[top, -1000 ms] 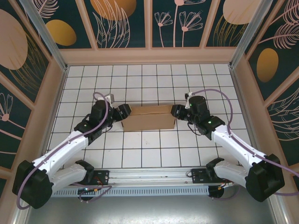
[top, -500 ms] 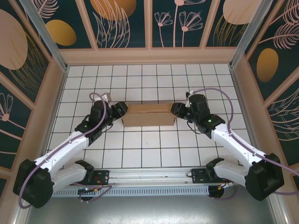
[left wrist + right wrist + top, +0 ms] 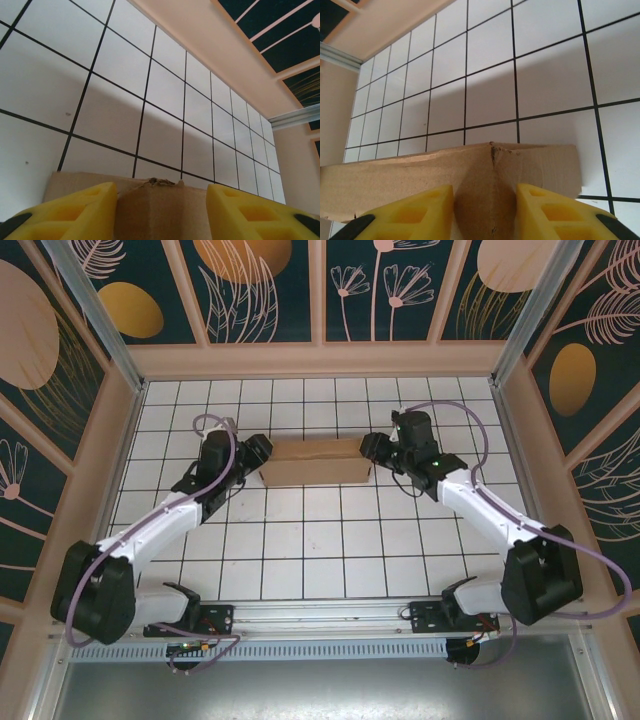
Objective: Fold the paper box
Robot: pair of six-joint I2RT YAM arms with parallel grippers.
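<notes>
The paper box (image 3: 315,462) lies across the middle of the desk (image 3: 320,550), its left end blocked by the left pincer (image 3: 262,452) and its right end by the right pincer (image 3: 368,448). Open surface runs before it, and behind it to the back wall (image 3: 320,360).

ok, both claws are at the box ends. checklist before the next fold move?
1. Grip of left claw on the paper box: ok, cardboard fills the gap between its jaws.
2. Grip of right claw on the other end: ok, a folded corner sits between its jaws.
3. Box straight between the two claws: ok in the top view.
4. Cardboard undamaged: not ok, the corner edge looks frayed at both gripped ends.
5. Box resting on the table: cannot tell.
6. Flaps tucked in: cannot tell.
</notes>
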